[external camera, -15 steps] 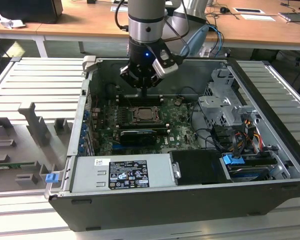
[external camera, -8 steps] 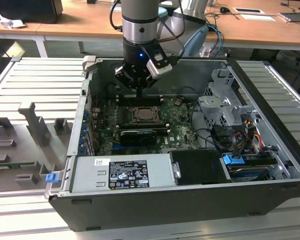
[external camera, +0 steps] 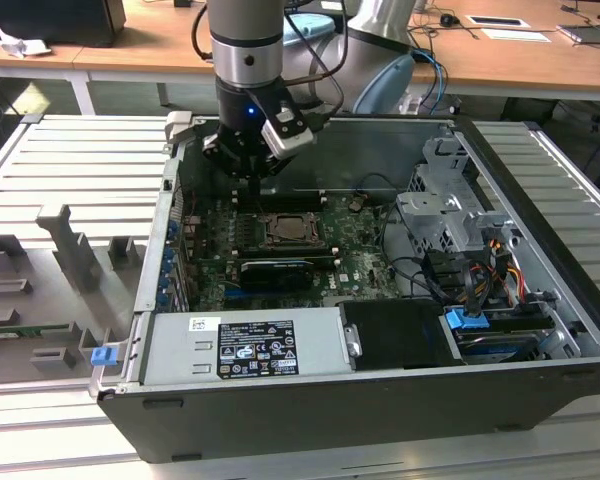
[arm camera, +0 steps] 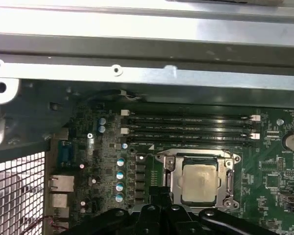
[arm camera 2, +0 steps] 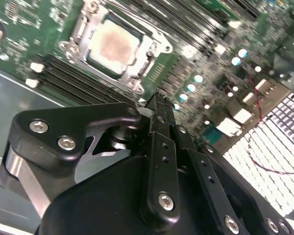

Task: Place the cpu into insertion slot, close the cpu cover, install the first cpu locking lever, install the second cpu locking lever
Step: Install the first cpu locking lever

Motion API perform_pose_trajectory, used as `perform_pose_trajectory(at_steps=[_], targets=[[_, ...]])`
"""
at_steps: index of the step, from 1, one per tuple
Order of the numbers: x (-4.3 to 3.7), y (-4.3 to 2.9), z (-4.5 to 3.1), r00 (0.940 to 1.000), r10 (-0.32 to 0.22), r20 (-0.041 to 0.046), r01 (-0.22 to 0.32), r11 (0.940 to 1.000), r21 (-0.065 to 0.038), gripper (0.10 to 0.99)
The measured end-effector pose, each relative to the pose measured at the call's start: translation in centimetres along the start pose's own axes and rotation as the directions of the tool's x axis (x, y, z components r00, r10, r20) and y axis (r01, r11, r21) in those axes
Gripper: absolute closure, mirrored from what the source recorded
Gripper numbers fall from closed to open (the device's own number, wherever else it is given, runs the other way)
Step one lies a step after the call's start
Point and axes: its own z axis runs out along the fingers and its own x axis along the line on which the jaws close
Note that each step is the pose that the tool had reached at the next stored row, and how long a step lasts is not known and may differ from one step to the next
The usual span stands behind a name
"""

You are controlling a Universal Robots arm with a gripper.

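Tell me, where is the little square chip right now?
In the first wrist view, the cpu sits in the insertion slot on the green board, beside the long black memory slots.

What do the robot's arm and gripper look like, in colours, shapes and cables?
The arm is a silver-grey cylinder with a dark band; below it a black wrist part carries a small blue light. A pale camera box sits beside it, and black cables loop around. The gripper is black, with jointed links and silver screws.
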Motion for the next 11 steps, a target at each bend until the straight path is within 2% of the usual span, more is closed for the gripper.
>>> perform_pose_trajectory(at_steps=[5,11], targets=[[1.12,0.05,0.13,1.0,0.0,0.0001,0.0,1.0,0.0,0.98],[1.67,0.57,0.56,1.0,0.0,-0.0001,0.0,1.0,0.0,0.98]])
